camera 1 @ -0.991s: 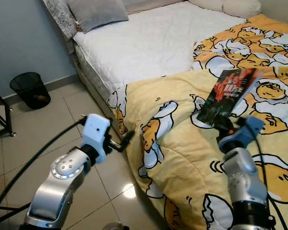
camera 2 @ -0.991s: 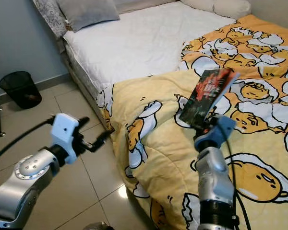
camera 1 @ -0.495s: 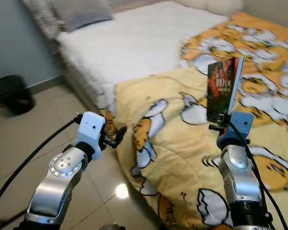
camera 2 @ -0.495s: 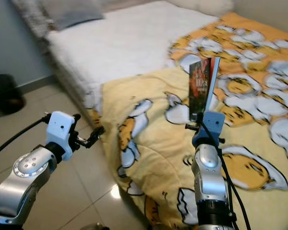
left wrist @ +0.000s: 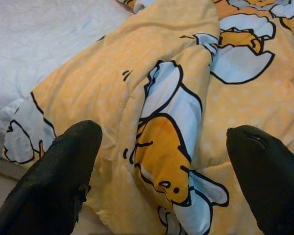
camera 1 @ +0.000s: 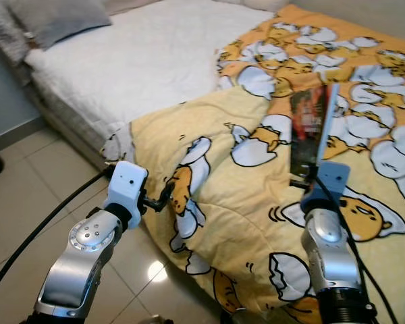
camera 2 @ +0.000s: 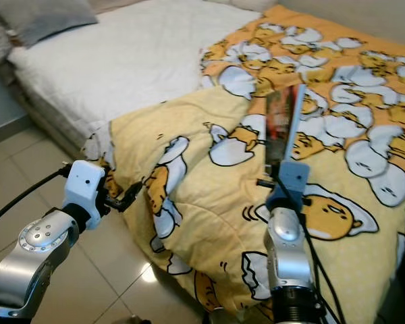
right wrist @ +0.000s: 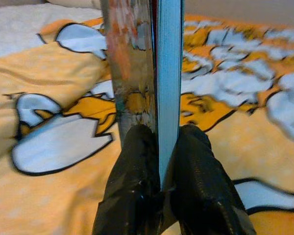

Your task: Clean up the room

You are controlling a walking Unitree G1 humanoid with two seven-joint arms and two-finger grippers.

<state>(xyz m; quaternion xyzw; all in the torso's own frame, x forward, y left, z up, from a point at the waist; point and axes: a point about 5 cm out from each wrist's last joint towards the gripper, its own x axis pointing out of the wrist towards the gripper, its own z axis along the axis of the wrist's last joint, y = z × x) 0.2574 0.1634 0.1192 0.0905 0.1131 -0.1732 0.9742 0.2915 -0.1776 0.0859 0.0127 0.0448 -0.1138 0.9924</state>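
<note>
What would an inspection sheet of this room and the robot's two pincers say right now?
Surface: bed with a white mattress cover; tiled floor beside it.
Job's things: book held upright above the yellow cartoon duvet, which is crumpled and hanging over the bed's edge.
Clutter: grey pillow at the head of the bed.
Grippers: right pincer shut on the book's lower edge; left pincer open, empty, near the duvet's hanging edge.
Cables: black cable along the left arm; another along the right arm.
Surroundings: grey wall.

Yellow quilt [camera 1: 243,202] with white-and-orange cartoon eggs, dark red-covered book [camera 1: 307,128], white mattress [camera 1: 135,61].
</note>
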